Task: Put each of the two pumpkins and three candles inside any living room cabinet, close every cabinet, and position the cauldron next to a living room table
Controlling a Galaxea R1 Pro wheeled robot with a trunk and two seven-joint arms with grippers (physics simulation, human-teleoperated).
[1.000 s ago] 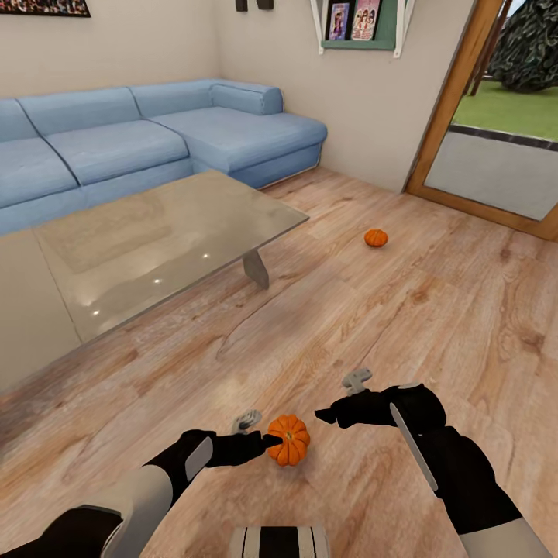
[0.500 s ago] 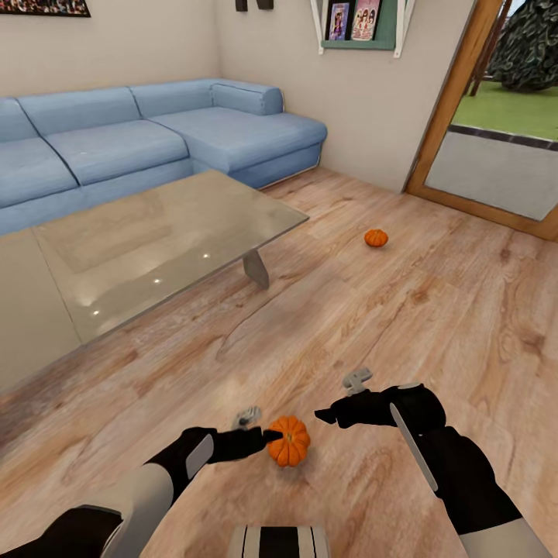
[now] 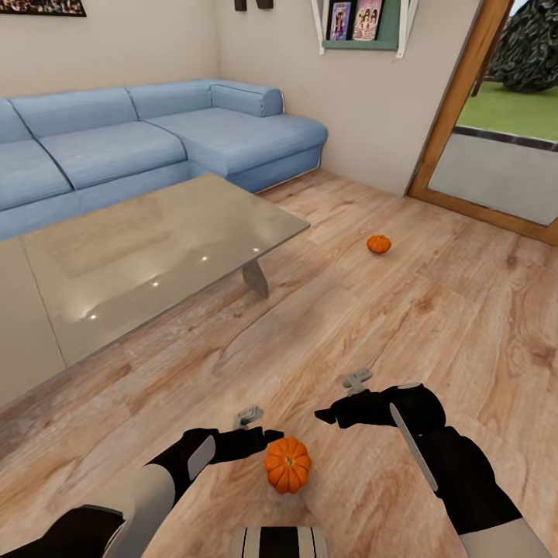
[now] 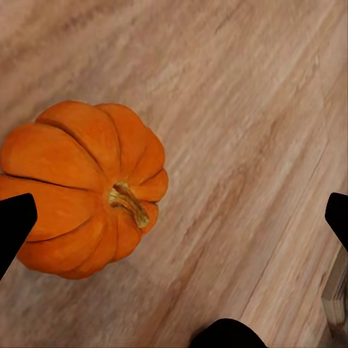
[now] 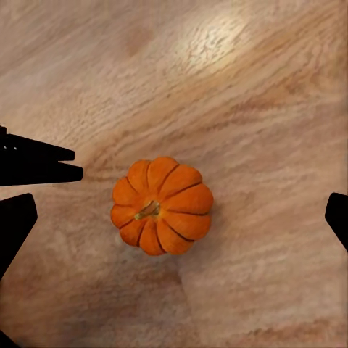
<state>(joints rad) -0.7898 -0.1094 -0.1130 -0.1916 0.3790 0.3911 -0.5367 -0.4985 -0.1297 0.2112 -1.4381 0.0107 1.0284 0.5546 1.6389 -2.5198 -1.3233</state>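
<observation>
One orange pumpkin [image 3: 287, 463] rests upright on the wood floor just in front of me, between my two arms. My left gripper [image 3: 267, 438] is open beside its upper left edge; in the left wrist view the pumpkin [image 4: 83, 188] lies near one finger, off-centre in the wide gap of the gripper [image 4: 174, 217]. My right gripper [image 3: 324, 416] is open and empty, hovering to the right above the pumpkin [image 5: 162, 205]. A second pumpkin [image 3: 379, 244] lies further off on the floor, towards the doorway. The glass-topped table [image 3: 155, 248] stands to the left.
A blue corner sofa [image 3: 155, 136] runs along the wall behind the table. A wood-framed glass door [image 3: 496, 155] is at the right, and a wall shelf [image 3: 360, 27] hangs above. Bare plank floor [image 3: 434, 325] stretches between me and the far pumpkin.
The whole view has shifted slightly, so the camera moved. The near pumpkin now sits lower relative to both grippers, and the left fingertip no longer overlaps it.
</observation>
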